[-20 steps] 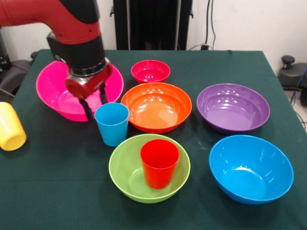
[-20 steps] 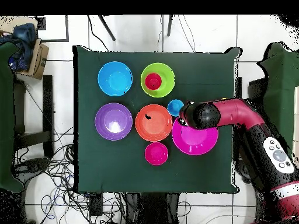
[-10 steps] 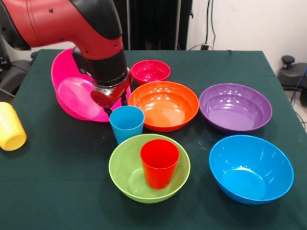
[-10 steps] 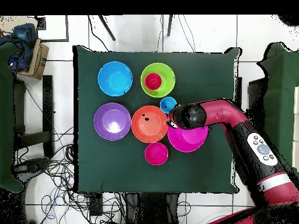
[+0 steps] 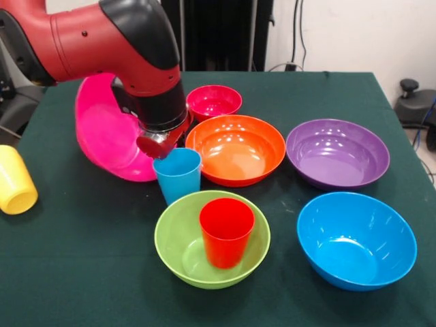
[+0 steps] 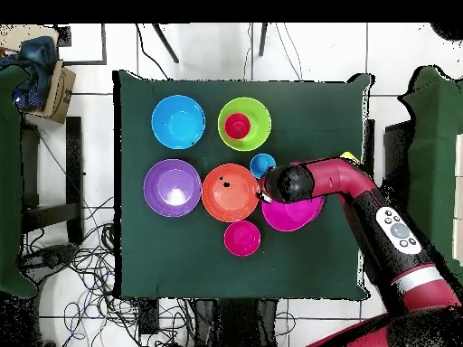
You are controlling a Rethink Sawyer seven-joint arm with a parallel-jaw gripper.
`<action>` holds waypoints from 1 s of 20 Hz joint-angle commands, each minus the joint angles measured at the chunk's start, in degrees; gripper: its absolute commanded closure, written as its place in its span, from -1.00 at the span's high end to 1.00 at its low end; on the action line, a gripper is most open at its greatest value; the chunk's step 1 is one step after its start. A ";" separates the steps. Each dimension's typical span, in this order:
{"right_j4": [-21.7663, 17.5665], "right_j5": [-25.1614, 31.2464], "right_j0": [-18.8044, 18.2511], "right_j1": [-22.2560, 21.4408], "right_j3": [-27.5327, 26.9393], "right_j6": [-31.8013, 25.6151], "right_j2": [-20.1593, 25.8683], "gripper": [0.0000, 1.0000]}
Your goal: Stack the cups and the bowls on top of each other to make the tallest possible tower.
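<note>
My gripper (image 5: 157, 146) is shut on the rim of the large hot pink bowl (image 5: 109, 139) and holds it tilted up on edge, just behind the light blue cup (image 5: 178, 176) and beside the orange bowl (image 5: 235, 150). The fingers are hidden under the wrist. The red cup (image 5: 226, 231) stands inside the lime green bowl (image 5: 178, 251). The small pink-red bowl (image 5: 214, 101), purple bowl (image 5: 337, 153) and blue bowl (image 5: 355, 240) sit apart. A yellow cup (image 5: 13, 180) lies on its side at the left edge. Overhead, the gripper (image 6: 268, 185) is between the pink bowl (image 6: 294, 215) and the orange bowl (image 6: 230, 192).
The green table (image 5: 82, 272) has dark cloth in front and at the left. A black stand (image 5: 218, 34) is behind the far edge. Overhead, cables cover the floor (image 6: 81, 262) and a box (image 6: 56, 90) stands off the table.
The gripper has dragged the hot pink bowl toward the orange bowl and tilted it up. The light blue cup, orange bowl and purple bowl have been pushed the same way.
</note>
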 commanded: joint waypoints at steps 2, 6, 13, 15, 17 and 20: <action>-0.86 2.98 0.24 -1.99 -0.33 -13.11 -2.35 1.00; 3.71 8.00 -0.99 -7.71 3.11 -12.95 -0.61 1.00; 11.50 13.05 -2.45 -16.43 5.21 -7.98 0.89 1.00; 13.64 12.83 -2.75 -18.76 5.52 -4.91 1.08 1.00; 14.69 13.30 -2.47 -20.71 5.42 -2.63 0.20 1.00; 15.03 12.27 -1.87 -22.40 5.19 -0.07 -1.51 1.00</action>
